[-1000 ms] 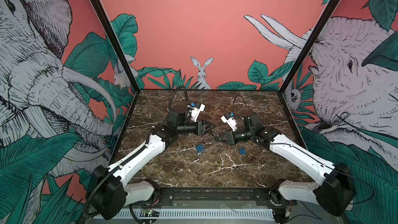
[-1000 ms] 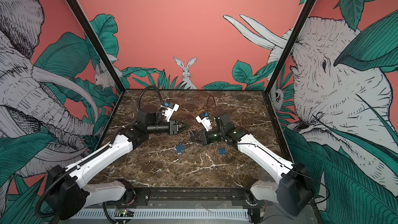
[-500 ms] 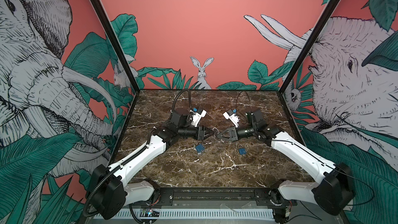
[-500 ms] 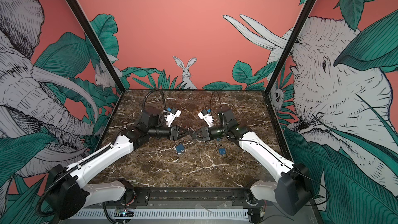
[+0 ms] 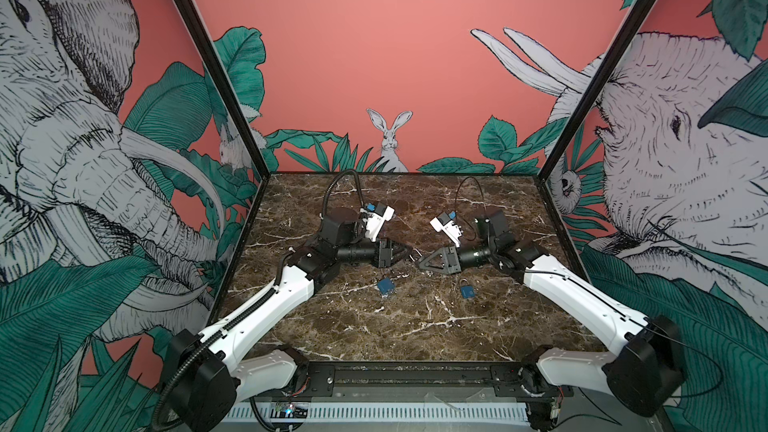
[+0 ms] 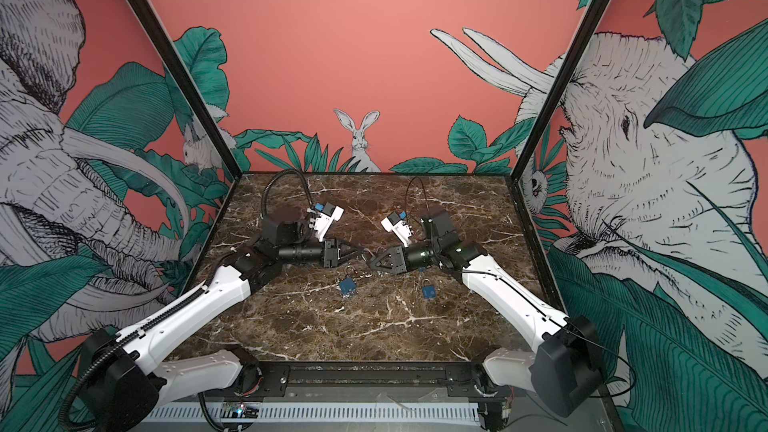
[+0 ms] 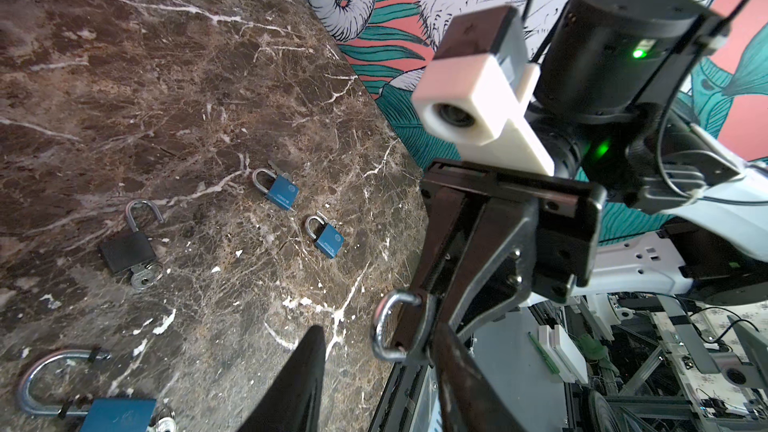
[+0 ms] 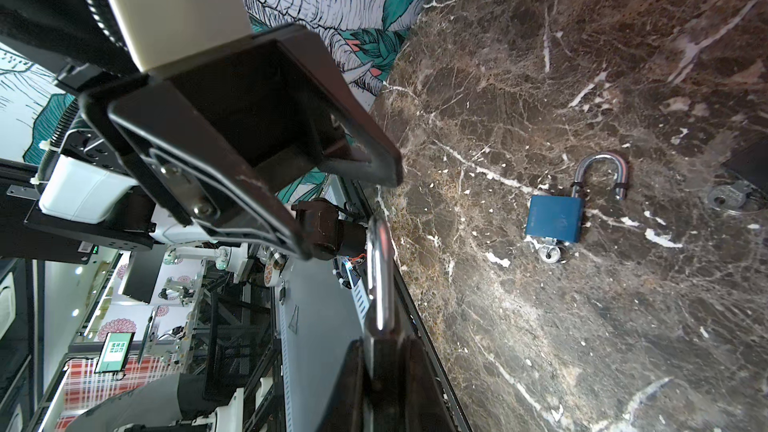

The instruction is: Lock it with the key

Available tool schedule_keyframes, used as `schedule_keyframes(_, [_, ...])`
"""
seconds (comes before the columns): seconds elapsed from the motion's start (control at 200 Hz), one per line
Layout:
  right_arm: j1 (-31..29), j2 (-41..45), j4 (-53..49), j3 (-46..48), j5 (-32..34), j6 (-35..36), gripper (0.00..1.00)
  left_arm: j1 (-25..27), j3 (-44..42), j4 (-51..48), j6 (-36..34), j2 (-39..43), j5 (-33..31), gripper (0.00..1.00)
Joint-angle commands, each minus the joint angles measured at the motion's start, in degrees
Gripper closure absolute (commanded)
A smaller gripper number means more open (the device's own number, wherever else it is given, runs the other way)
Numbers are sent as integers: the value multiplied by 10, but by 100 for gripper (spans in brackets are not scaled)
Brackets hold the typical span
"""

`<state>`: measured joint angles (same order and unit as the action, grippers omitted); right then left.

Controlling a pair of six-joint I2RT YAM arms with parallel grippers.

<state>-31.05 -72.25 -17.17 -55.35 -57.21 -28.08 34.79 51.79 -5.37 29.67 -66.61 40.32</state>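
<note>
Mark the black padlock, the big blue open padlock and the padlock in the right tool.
black padlock [image 7: 124, 249], left wrist view, its body.
big blue padlock [image 8: 555, 218], right wrist view, its body.
held padlock [image 8: 379, 276], right wrist view, its shackle.

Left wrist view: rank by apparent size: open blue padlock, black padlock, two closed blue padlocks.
1. open blue padlock, nearest camera, cropped
2. black padlock
3. closed blue padlocks: look alike, unranked

Bright, even light w/ soft shadows; top views sharp, edges stretched; left hand [image 7: 376, 338] blurry nr lens.
</note>
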Motion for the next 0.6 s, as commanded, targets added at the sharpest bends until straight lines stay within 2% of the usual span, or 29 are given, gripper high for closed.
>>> schedule_keyframes(0.0, [3, 14, 35, 3, -30, -5, 100, -3, -9, 28, 9, 7, 18, 59])
schedule_keyframes(0.595, [2, 9, 85, 9, -44, -43, 100, -3, -14, 59, 28, -13, 46, 76])
